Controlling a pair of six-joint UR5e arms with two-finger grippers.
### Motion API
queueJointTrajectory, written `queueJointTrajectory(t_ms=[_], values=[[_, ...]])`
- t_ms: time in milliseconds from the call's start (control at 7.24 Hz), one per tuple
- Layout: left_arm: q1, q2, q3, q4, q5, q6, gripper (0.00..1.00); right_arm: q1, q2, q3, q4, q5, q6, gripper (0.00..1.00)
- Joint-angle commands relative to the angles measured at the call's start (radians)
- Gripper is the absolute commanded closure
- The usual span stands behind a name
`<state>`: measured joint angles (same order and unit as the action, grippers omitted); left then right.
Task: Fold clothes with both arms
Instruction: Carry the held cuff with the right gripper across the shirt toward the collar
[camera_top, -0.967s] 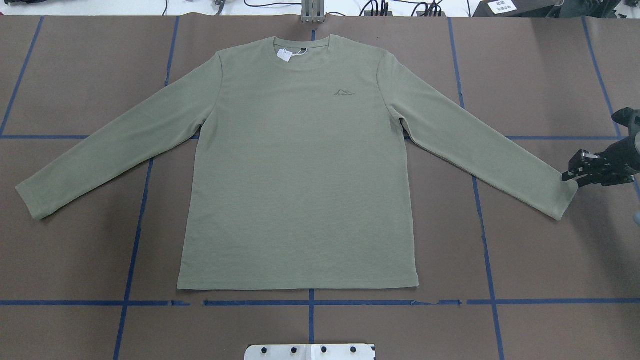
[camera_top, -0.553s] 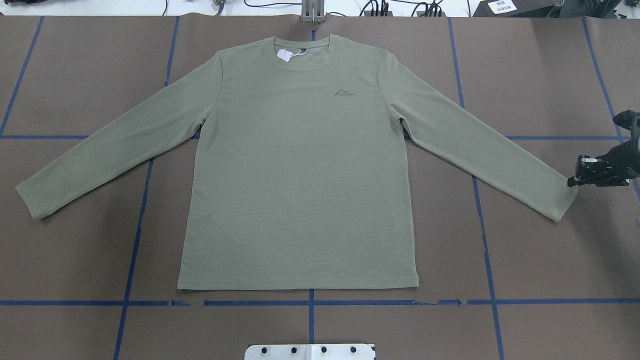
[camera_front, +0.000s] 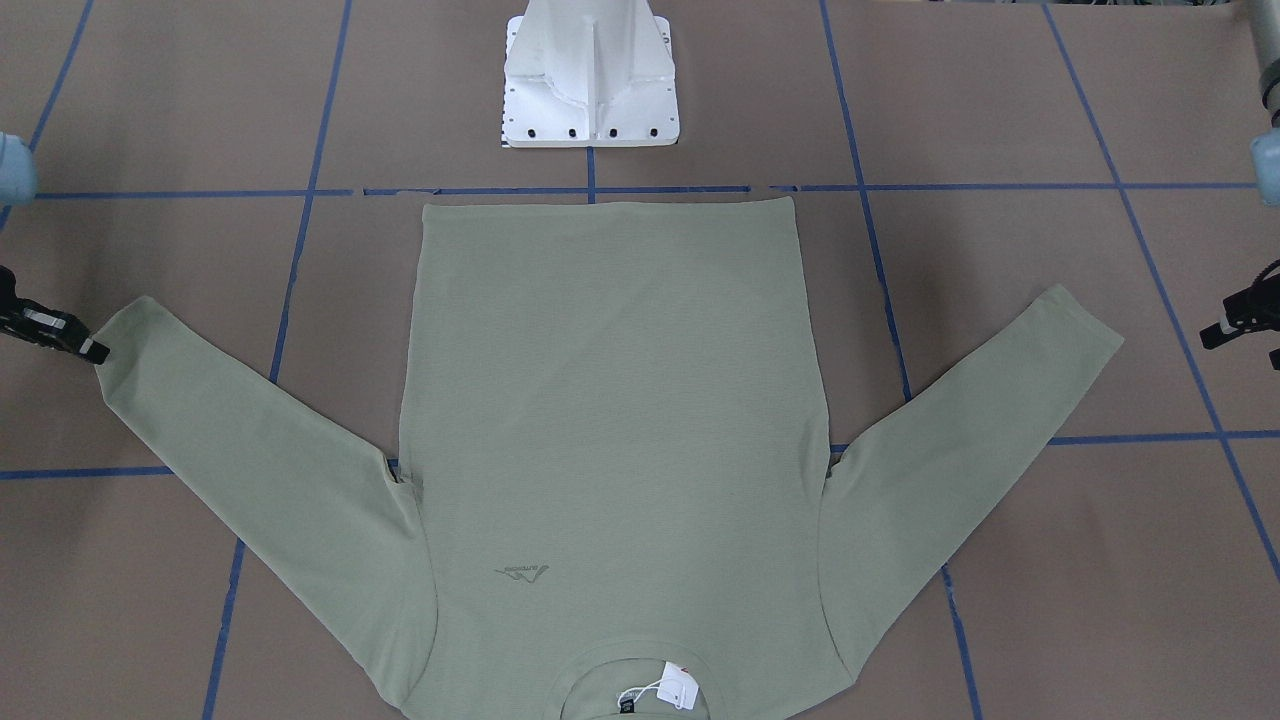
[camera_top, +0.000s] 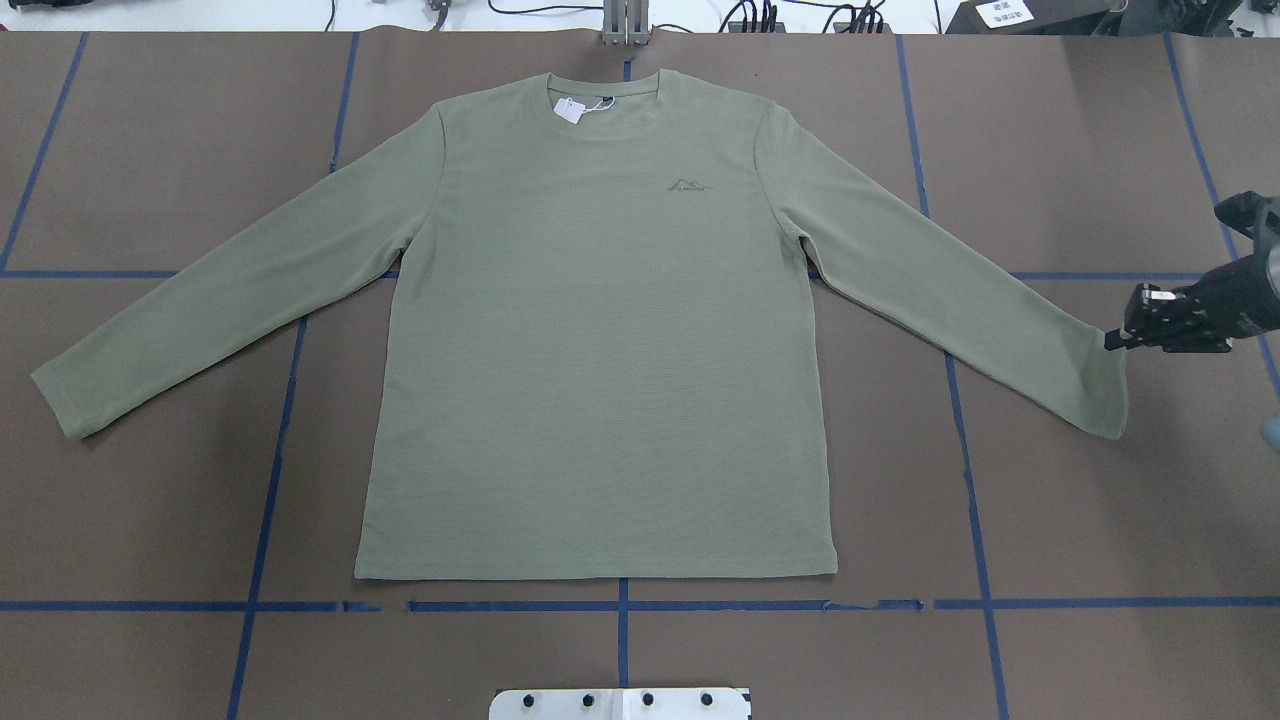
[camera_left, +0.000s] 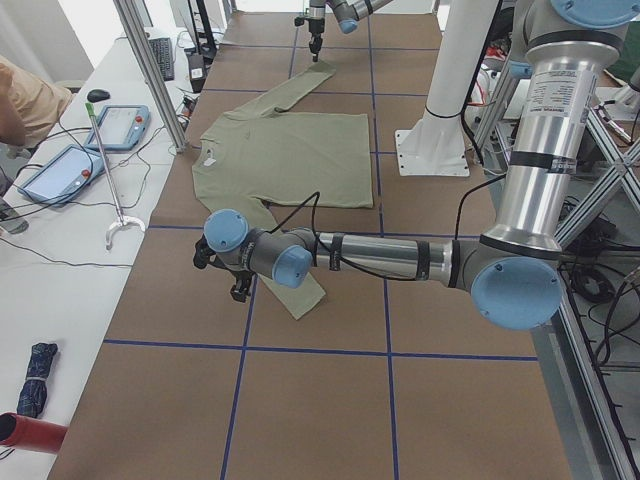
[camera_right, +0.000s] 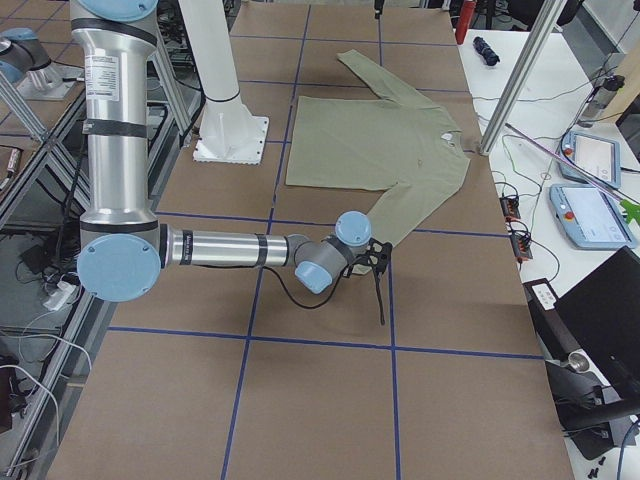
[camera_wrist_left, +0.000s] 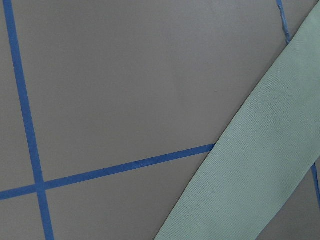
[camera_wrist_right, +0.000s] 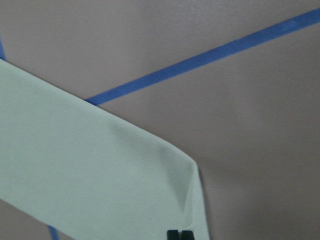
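Note:
The sage-green long-sleeved shirt (camera_top: 600, 350) lies flat and face up on the brown table, collar and white tag (camera_top: 568, 110) at the far side and both sleeves spread out. My right gripper (camera_top: 1115, 341) is shut on the far corner of the right sleeve's cuff (camera_top: 1110, 400). In the right wrist view that cuff corner (camera_wrist_right: 190, 190) is raised and creased at the fingertips (camera_wrist_right: 173, 234). My left gripper (camera_front: 1208, 338) hangs outside the left cuff (camera_front: 1085, 325) with a gap between them. It is open. The left wrist view holds only sleeve (camera_wrist_left: 260, 165) and table.
Blue tape lines (camera_top: 620, 605) grid the table. The white pedestal base (camera_front: 590, 80) stands just beyond the shirt's hem. A side table with teach pendants (camera_left: 60, 170), cables and a person's arm (camera_left: 25, 95) runs along the far edge, behind metal posts (camera_left: 150, 70).
My right gripper closed on the right cuff's corner and moved inward toward the shirt's body, dragging that corner with it. The rest of the shirt has not moved.

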<state>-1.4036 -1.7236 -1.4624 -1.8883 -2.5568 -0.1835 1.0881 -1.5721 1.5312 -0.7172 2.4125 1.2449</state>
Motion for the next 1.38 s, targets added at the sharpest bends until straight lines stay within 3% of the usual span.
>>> queueJointTrajectory(t_ms=[0, 138, 414, 691, 967, 1243], values=[[0.000, -0.002, -0.004, 0.000, 0.000, 0.001, 0.00, -0.034, 0.160, 0.058, -0.007, -0.019, 0.300, 1.00], [0.000, -0.004, -0.007, 0.000, 0.000, 0.001, 0.00, -0.063, 0.249, 0.058, -0.051, -0.056, 0.374, 1.00], [0.000, -0.007, -0.019, 0.000, 0.000, -0.001, 0.00, -0.143, 0.520, 0.060, -0.363, -0.222, 0.457, 1.00], [-0.002, -0.005, -0.050, 0.000, -0.002, -0.008, 0.00, -0.207, 0.755, 0.011, -0.554, -0.384, 0.531, 1.00], [-0.002, -0.004, -0.064, 0.002, -0.002, -0.010, 0.00, -0.265, 1.074, -0.305, -0.535, -0.481, 0.625, 1.00], [-0.002, -0.002, -0.065, 0.002, -0.002, -0.010, 0.00, -0.376, 1.175, -0.521, -0.322, -0.597, 0.631, 1.00]])
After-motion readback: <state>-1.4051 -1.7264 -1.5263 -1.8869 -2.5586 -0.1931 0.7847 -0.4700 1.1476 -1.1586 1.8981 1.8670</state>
